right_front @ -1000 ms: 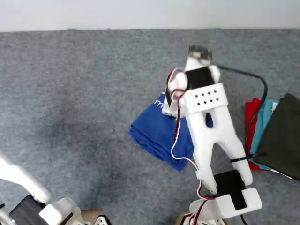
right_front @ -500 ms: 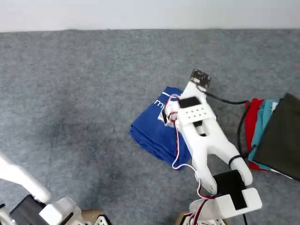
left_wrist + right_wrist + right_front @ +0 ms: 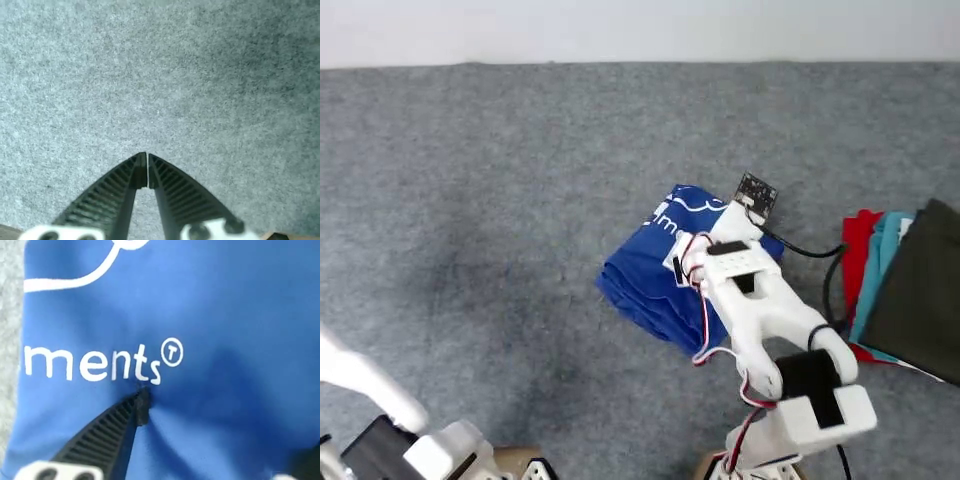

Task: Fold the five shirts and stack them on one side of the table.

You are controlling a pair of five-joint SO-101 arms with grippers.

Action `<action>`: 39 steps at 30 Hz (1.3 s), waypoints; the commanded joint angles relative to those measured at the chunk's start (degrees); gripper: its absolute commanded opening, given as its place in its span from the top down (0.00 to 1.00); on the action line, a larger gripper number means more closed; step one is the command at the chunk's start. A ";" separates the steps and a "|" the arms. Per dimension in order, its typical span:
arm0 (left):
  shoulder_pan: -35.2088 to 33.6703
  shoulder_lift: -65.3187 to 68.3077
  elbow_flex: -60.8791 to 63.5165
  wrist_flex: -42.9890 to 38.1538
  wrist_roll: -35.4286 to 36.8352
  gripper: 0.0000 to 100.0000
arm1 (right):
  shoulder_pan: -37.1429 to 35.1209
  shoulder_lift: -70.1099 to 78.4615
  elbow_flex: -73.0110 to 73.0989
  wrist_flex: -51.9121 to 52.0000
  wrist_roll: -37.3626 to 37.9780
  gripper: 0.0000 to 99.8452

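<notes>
A folded blue shirt [image 3: 650,280] with white print lies in the middle of the grey table. My right arm [image 3: 750,300] reaches over its right half. In the right wrist view the right gripper [image 3: 220,435] is open and low on the blue shirt [image 3: 210,330]; one ribbed fingertip [image 3: 142,407] dents the cloth just under the print. At the table's right edge lies a stack of folded shirts [image 3: 905,290]: red, teal and a dark one on top. My left gripper [image 3: 148,172] is shut with nothing in it, over bare grey carpet [image 3: 160,75].
The left arm's base [image 3: 390,430] sits at the near left corner. A black cable [image 3: 820,250] runs from the right wrist toward the stack. Open grey carpet [image 3: 470,200] spreads over the left and far parts of the table.
My right arm has drawn back toward the near side and dropped onto the blue shirt, uncovering the shirt's far edge. The left arm and the stack have stayed put.
</notes>
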 commanded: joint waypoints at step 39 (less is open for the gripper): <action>0.70 -1.85 -1.98 -0.70 -0.18 0.99 | 38.46 -52.18 -2.90 26.33 67.25 0.99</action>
